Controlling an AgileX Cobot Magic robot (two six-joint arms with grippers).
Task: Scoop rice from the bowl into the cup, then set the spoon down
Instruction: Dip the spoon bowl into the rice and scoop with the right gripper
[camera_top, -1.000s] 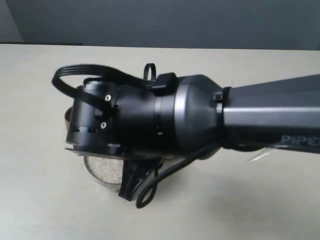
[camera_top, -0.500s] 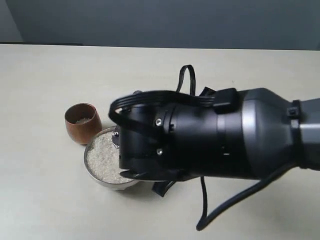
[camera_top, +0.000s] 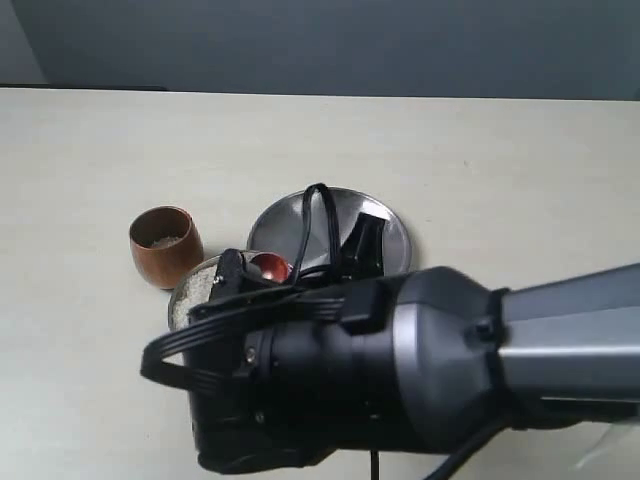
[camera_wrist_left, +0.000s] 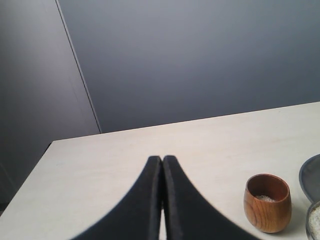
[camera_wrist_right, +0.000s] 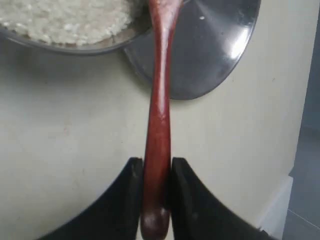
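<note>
Looming over the table (camera_top: 500, 140), the right arm (camera_top: 420, 380) reaches low while the left gripper (camera_wrist_left: 162, 160) idles apart, fingers pressed together on nothing. Below sit the steel plate (camera_top: 392, 228), the bowl (camera_top: 188, 296) and, just beside it, the cup (camera_top: 165, 245) (a few grains inside). The right gripper (camera_wrist_right: 156, 165) clamps the handle end of the spoon (camera_wrist_right: 159, 115), apparently for reach, with the tip at the bowl's rim by the rice (camera_wrist_right: 65, 20).

Pale cream table (camera_top: 520, 160) fills the exterior view. Matte blue-grey wall (camera_top: 330, 45) stands behind it at 12 o'clock. Light diffuse, shadows soft.
</note>
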